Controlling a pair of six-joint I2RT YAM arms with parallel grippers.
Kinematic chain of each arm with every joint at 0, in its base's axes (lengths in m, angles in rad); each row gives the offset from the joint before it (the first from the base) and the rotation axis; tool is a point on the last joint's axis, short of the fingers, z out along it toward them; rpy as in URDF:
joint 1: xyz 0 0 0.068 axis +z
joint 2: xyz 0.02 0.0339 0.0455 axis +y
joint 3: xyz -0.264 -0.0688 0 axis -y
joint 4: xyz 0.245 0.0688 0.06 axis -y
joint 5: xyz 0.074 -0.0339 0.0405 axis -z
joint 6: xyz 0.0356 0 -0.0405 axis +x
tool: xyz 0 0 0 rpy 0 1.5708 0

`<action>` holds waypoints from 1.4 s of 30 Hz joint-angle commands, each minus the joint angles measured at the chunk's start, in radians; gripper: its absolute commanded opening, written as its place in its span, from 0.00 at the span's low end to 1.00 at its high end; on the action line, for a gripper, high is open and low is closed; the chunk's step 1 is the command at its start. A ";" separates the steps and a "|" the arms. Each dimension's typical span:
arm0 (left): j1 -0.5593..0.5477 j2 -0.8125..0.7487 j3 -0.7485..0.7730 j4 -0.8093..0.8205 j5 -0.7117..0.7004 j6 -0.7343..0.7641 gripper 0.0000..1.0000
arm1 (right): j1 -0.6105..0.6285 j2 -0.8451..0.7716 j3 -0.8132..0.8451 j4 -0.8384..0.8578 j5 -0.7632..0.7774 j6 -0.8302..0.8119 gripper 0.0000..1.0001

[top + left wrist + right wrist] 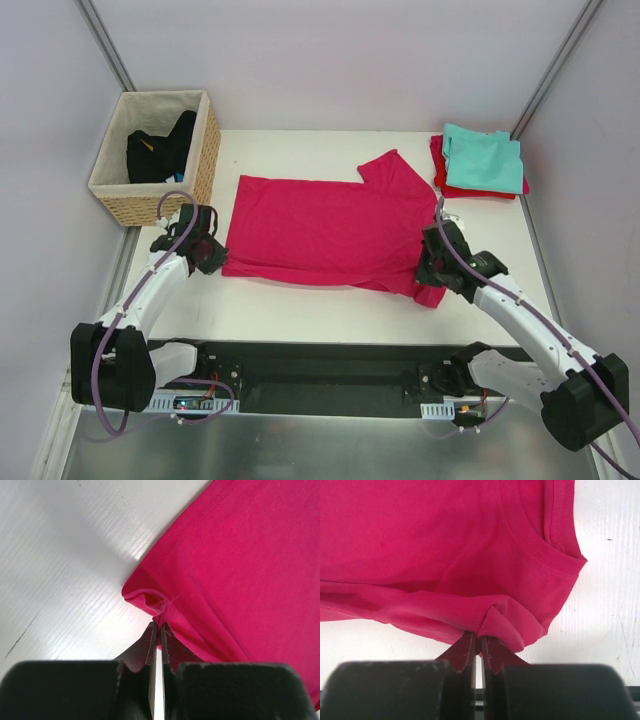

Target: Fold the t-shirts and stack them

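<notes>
A magenta-pink t-shirt (325, 232) lies spread across the white table, one sleeve sticking up at the back. My left gripper (207, 253) is shut on its near left corner, and in the left wrist view the cloth (235, 570) bunches right at the gripper (159, 626). My right gripper (432, 268) is shut on the near right edge by the neck opening; the right wrist view shows the pink fabric (445, 545) folded over the gripper (478, 639). A folded teal t-shirt (485, 160) lies on a folded red t-shirt (442, 170) at the back right.
A woven wicker basket (205, 165) with dark clothes inside stands at the back left, close to my left arm. Grey walls close in the table on three sides. A black rail (320, 375) runs along the near edge between the arm bases.
</notes>
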 commanded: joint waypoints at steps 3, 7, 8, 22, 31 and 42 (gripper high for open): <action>0.011 -0.001 0.052 0.004 -0.020 0.007 0.00 | -0.011 0.019 0.067 0.046 -0.020 -0.022 0.01; 0.011 -0.008 0.056 0.004 -0.020 0.005 0.00 | -0.024 0.020 0.093 0.044 -0.021 -0.031 0.01; 0.011 -0.008 0.056 0.004 -0.015 0.005 0.00 | -0.024 0.022 0.110 0.040 -0.026 -0.033 0.01; 0.011 -0.002 0.079 0.003 0.002 0.007 0.00 | -0.027 0.046 0.171 0.020 -0.034 -0.044 0.01; 0.011 0.053 0.113 0.006 -0.007 0.001 0.00 | -0.048 0.065 0.150 0.046 -0.015 -0.038 0.01; 0.010 0.173 0.185 0.026 -0.001 -0.010 0.00 | -0.122 0.119 0.139 0.083 -0.049 -0.053 0.01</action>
